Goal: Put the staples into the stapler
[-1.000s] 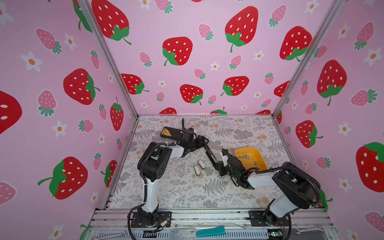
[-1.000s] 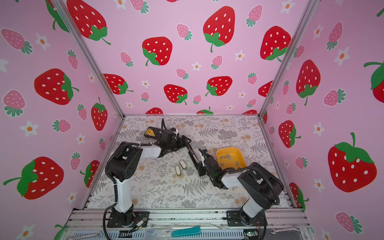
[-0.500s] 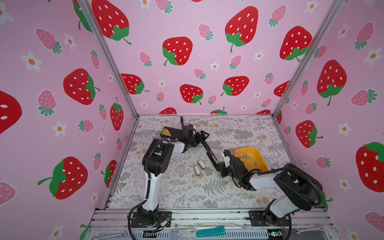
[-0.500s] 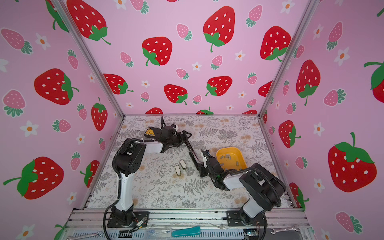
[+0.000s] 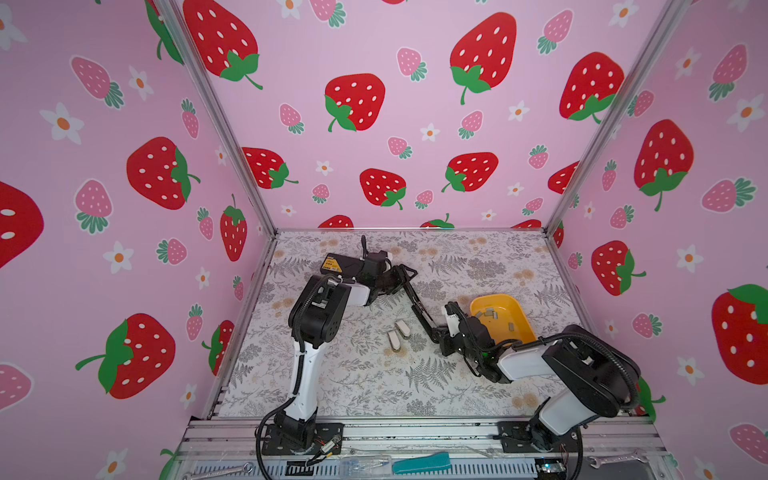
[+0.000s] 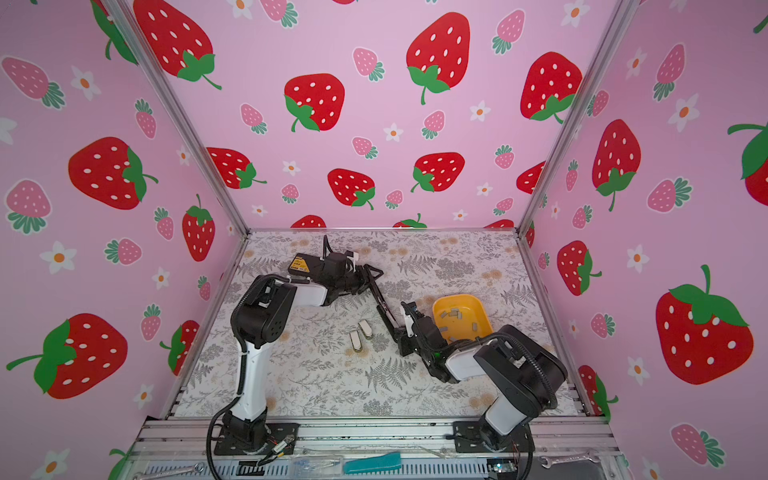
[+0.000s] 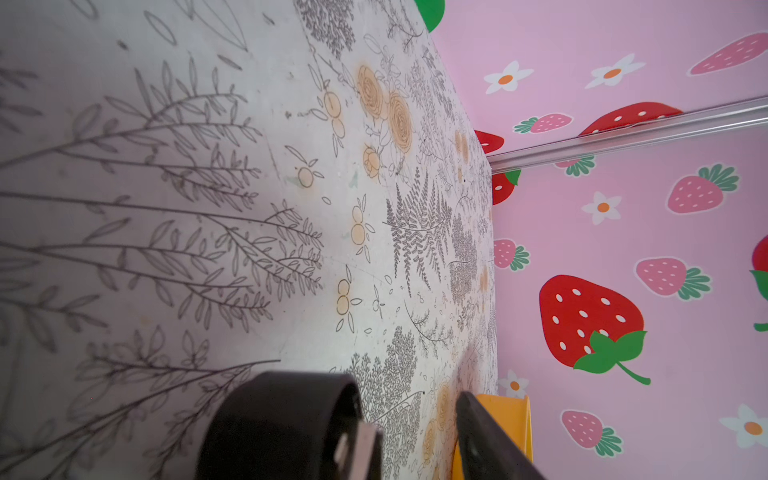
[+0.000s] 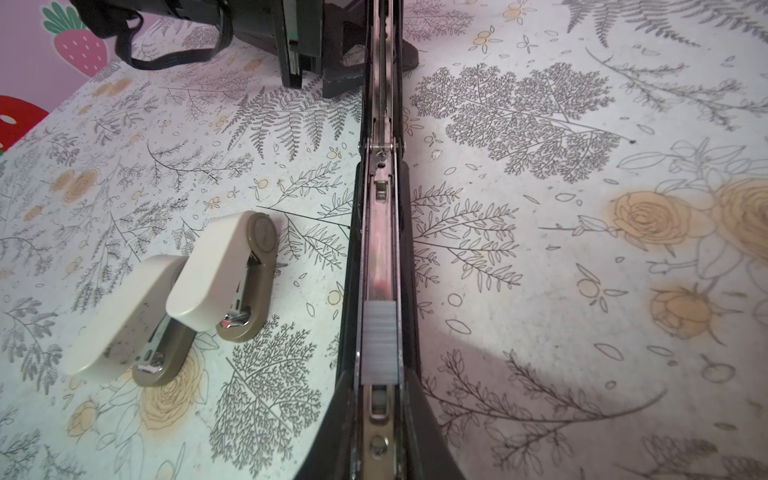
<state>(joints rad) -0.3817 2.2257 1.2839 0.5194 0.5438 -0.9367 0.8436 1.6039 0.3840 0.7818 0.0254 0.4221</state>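
Your right claw point(image 8: 380, 415) was pressed tight on the base of the black stapler point(image 8: 379, 232), which lay opened out. Just ahead of its fingertips, one staple strip point(image 8: 379, 343) already sat in the channel. At the far end, your left claw point(image 5: 402, 275) straddled the lid point(image 8: 380, 62). Over the last second it had edged slightly farther away, though I couldn't tell whether it was pinching. The spare staples point(image 5: 490, 313) lay in the yellow tray point(image 5: 515, 328) just beside the right claw. I'd judge this strip loaded, with closing the lid next.
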